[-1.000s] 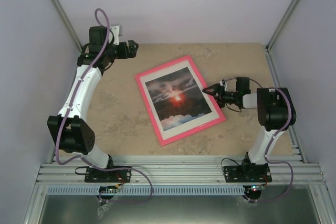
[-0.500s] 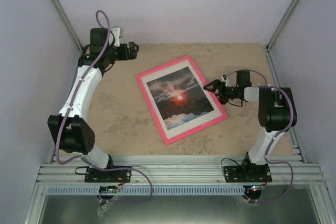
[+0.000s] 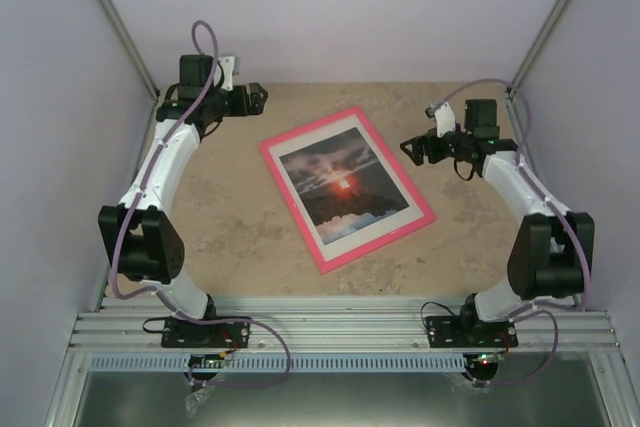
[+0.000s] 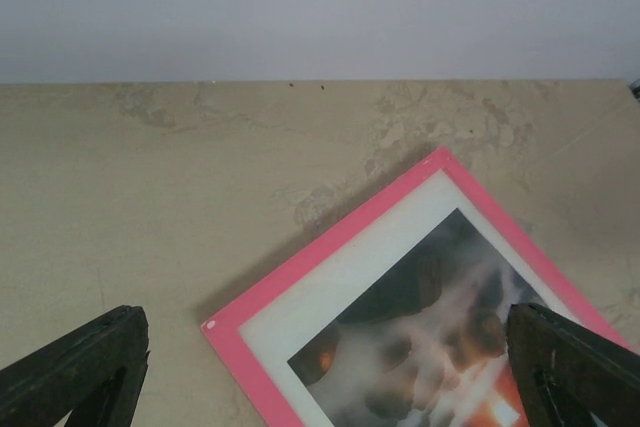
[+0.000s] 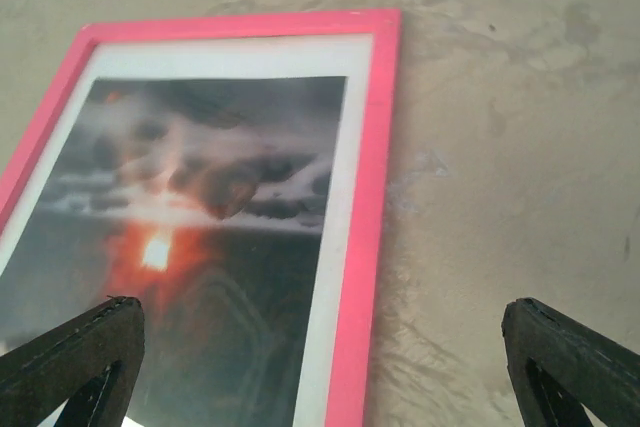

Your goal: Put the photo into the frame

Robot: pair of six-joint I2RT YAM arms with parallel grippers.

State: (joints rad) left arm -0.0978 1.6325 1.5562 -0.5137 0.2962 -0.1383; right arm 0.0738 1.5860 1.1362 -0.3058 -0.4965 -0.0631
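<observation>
The pink frame [image 3: 425, 211] lies flat and tilted in the middle of the table. The sunset photo [image 3: 342, 187] sits inside it, bordered by a white mat [image 3: 322, 135]. My left gripper [image 3: 256, 99] is open and empty, raised near the frame's far left corner. My right gripper [image 3: 414, 149] is open and empty, raised just right of the frame's far right edge. In the left wrist view the frame corner [image 4: 250, 337] and photo [image 4: 440, 337] lie between the fingertips [image 4: 90, 362]. In the right wrist view the frame's right rail [image 5: 375, 207] and photo [image 5: 200, 237] show below.
The beige stone-patterned table [image 3: 230, 217] is bounded by pale walls with metal uprights [image 3: 110, 27] at the back corners. An aluminium rail [image 3: 340, 327] runs along the near edge, carrying both arm bases.
My right gripper has opened, lifted off the frame's right edge and drawn back toward the far right. The frame shifted slightly right. The left arm moved a little.
</observation>
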